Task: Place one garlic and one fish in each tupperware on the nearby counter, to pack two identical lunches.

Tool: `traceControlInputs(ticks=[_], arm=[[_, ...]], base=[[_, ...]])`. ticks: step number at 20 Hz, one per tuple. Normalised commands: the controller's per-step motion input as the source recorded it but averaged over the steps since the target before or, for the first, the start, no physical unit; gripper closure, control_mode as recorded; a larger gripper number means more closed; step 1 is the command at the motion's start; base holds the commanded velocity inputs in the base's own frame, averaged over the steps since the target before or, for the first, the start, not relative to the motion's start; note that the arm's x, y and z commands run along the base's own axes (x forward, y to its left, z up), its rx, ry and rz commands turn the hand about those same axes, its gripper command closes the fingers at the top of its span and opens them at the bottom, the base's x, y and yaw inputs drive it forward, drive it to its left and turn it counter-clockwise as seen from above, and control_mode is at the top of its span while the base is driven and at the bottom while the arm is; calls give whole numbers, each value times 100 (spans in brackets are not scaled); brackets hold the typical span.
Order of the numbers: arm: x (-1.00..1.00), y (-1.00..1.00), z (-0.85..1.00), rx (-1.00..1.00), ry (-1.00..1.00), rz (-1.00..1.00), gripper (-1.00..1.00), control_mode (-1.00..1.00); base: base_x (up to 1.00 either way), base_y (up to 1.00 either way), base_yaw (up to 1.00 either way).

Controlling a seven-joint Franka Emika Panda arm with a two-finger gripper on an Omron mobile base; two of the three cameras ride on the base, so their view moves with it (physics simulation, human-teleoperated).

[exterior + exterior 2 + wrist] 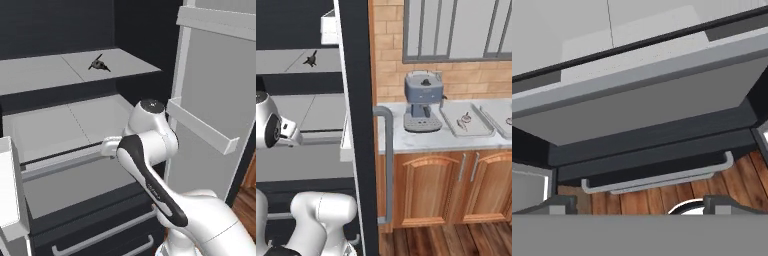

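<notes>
Fingers (pixel 640 205) spread wide, empty — hanging before fridge shelf edge (pixel 637 75), drawer handle (pixel 657 177) below.

The fridge shelves (pixel 55 125) look like matt, smooth grey plastic. The bench (pixel 426 141) has a polished pale marble top over warm, grained wooden cabinet doors (pixel 423 187) with slim metal handles. The tupperware (pixel 466 120) looks like translucent grey plastic. The floor (pixel 662 200) is glossy wood planks. The wall (pixel 388 55) is rough brick.
</notes>
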Motion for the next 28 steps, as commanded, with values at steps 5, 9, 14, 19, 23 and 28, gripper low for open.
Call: traceControlInputs(ticks=[5,9,14,19,23,28], arm=[[0,0,0,0,0,0,-100,100],[8,0,25,-8,-5,1,-100,-100],[5,1,100,-33,-47,22,-100,-100],[4,0,100,-22,-43,18,-100,-100],[18,-9,100,-3,-35,19,-100,-100],[31,-28,100,17,-17,18,-100,-100]], base=[[100,44,0],[62,7,0],[0,0,0],[0,0,0],[0,0,0],[0,0,0]])
